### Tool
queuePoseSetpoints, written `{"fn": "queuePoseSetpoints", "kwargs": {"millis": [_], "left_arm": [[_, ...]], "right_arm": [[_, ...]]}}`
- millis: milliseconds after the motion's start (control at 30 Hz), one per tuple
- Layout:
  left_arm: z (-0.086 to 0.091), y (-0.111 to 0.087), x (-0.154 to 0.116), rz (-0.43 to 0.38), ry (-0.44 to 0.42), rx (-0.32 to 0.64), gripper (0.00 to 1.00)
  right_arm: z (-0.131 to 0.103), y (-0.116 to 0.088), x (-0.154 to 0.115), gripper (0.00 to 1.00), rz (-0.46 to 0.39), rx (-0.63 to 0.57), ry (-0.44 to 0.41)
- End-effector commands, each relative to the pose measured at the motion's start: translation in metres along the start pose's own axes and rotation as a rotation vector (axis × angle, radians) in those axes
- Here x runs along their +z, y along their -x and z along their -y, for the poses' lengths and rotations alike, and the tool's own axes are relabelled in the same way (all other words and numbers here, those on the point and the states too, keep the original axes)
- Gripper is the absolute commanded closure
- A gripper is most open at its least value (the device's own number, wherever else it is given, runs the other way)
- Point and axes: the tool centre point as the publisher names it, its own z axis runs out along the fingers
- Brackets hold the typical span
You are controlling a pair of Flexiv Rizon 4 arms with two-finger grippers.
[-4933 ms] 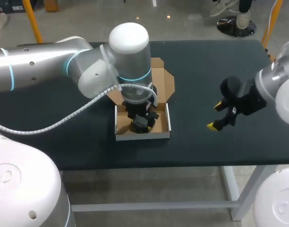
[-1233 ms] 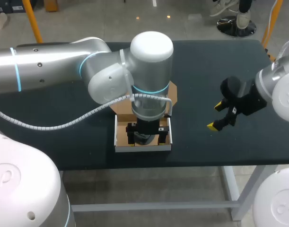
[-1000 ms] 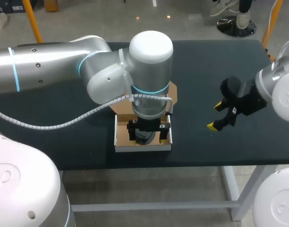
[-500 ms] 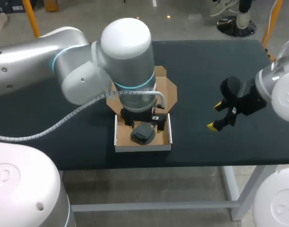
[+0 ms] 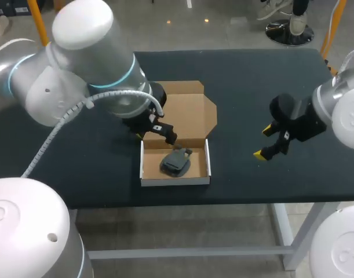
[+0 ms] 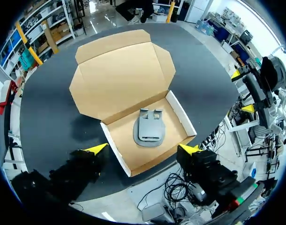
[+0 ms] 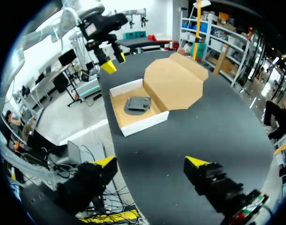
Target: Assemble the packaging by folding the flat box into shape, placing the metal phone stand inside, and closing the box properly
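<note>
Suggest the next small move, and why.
Probably bring the open left gripper to the far edge of the lid to fold it over: the phone stand lies in the box tray, and the lid lies flat open behind it.

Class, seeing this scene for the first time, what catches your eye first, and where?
First, the open cardboard box at the near middle of the table, brown lid flat behind it, grey phone stand lying inside. The left gripper hangs open above it; the right gripper hovers open to its right.
</note>
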Motion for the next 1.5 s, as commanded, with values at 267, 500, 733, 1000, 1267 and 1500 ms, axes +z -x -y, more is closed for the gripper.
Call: {"fn": "queuePoseSetpoints", "kwargs": {"millis": [267, 500, 733, 1000, 1267, 1500], "left_arm": [[0.009, 0.045, -0.014, -0.243, -0.046, 0.126, 0.0], [0.023, 0.062, -0.011, -0.238, -0.076, 0.187, 0.0], [0.027, 0.066, -0.009, -0.157, -0.077, 0.108, 0.0], [0.022, 0.071, -0.005, -0.181, -0.078, 0.128, 0.0], [0.022, 0.094, -0.003, -0.389, -0.095, 0.228, 0.0], [0.028, 0.113, 0.008, -0.564, -0.096, 0.269, 0.0]], "right_arm": [[0.001, 0.0, -0.003, 0.0, -0.007, -0.001, 0.005], [0.001, 0.0, -0.003, 0.0, -0.007, -0.001, 0.005], [0.001, 0.0, -0.003, 0.0, -0.007, -0.001, 0.005], [0.001, 0.0, -0.003, 0.0, -0.007, -0.001, 0.005], [-0.013, 0.007, -0.006, 0.0, -0.057, -0.028, -0.004], [-0.03, 0.012, -0.009, 0.0, -0.136, -0.062, -0.046]]}}
